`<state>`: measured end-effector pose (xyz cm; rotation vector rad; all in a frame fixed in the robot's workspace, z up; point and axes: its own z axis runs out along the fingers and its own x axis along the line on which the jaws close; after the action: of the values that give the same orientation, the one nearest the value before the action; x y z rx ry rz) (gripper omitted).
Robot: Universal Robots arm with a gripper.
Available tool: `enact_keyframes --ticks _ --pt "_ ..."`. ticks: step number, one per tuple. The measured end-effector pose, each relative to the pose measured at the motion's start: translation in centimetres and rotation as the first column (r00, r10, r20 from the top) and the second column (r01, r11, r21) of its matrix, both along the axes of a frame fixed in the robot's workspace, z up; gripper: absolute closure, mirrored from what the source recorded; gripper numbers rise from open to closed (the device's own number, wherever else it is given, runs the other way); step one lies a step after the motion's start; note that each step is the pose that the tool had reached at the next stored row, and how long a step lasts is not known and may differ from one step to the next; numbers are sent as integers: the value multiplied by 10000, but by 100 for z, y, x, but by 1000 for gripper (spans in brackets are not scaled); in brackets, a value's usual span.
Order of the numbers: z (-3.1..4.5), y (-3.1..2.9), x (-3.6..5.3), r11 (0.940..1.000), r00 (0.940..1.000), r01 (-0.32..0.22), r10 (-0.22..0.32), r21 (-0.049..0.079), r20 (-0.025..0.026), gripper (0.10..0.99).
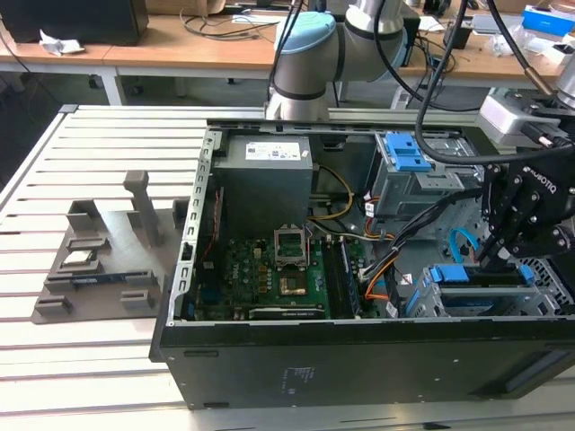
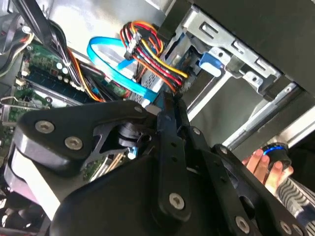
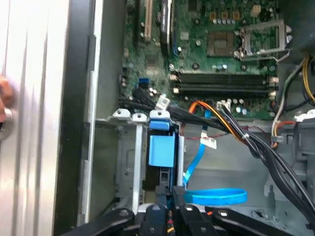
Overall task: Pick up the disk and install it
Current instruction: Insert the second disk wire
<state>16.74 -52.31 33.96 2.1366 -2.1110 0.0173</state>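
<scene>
The disk [image 1: 476, 276] sits edge-up in the metal drive cage [image 1: 530, 292] at the case's front corner, on the exterior view's right. Its blue plastic frame [image 3: 161, 150] shows between the cage rails in the first wrist view. My gripper [image 1: 499, 259] hangs just over the disk's cable end. Its black fingertips [image 3: 175, 192] are pressed together, shut with nothing between them, and they touch or nearly touch the disk's edge. In the second wrist view the fingers [image 2: 165, 110] meet beside the blue data cable [image 2: 115, 69] and the coloured power wires [image 2: 152, 54].
The open computer case [image 1: 359, 359] holds a motherboard [image 1: 269, 269], a grey power supply [image 1: 266, 180], and an upper bay with a blue latch [image 1: 404, 153]. Black cable bundles [image 3: 256, 142] run beside the cage. A person's hand [image 2: 263, 167] is near the case. A grey fixture [image 1: 108, 260] lies on the slatted table.
</scene>
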Motion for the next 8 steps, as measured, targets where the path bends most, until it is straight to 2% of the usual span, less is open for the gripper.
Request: enact_keyframes --ticks 4,8 --pt "0 -5 0 10000 10000 -1 1 -8 1 925" --pt "-45 -9 0 10000 10000 1 -1 -17 1 925"
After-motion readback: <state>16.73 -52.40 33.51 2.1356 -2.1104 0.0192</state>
